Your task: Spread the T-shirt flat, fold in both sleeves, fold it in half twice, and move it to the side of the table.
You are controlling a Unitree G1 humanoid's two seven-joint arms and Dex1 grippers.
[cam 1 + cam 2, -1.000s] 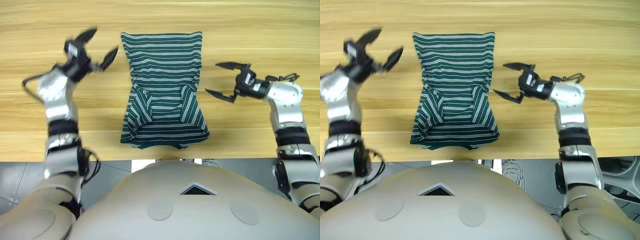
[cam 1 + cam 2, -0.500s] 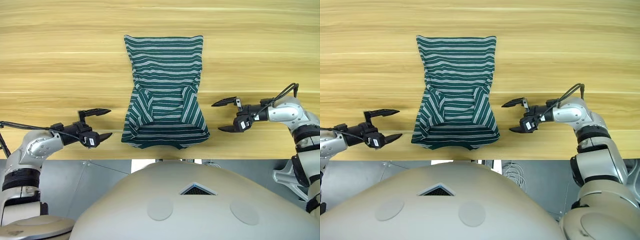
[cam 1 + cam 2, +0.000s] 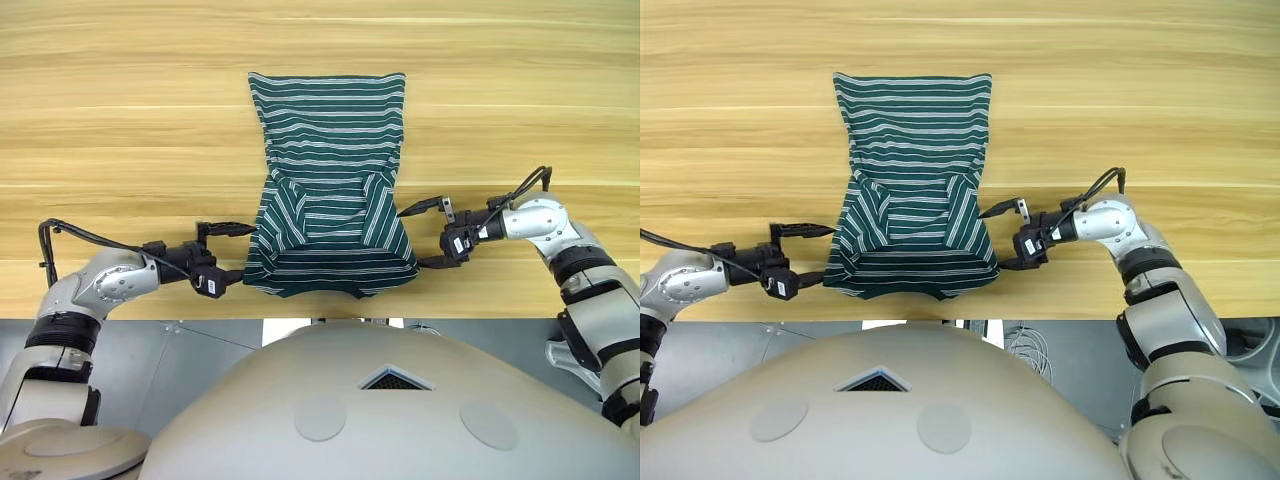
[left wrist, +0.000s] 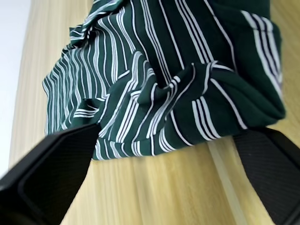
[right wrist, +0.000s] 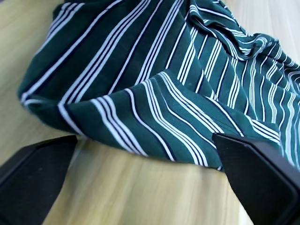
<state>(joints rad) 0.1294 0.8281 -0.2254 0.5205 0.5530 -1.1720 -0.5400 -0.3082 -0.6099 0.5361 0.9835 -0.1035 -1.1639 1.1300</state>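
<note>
The T-shirt [image 3: 330,170] is dark green with thin white stripes and lies on the wooden table [image 3: 120,120] with both sleeves folded onto its middle. Its near end is a wider, bunched fold close to the table's front edge. My left gripper [image 3: 232,253] stands open at the near left corner of the shirt, fingers straddling that edge [image 4: 187,122]. My right gripper [image 3: 425,236] stands open at the near right corner, its fingers either side of the folded edge [image 5: 140,122]. Neither holds cloth.
The table's front edge [image 3: 130,318] runs just below both grippers, with grey floor beyond it. Bare wood spreads wide to the left, right and far side of the shirt.
Both arms came down from beside the shirt's upper half to the front edge, then moved inward until each open gripper reached a near corner of the shirt. The shirt itself has not moved.
</note>
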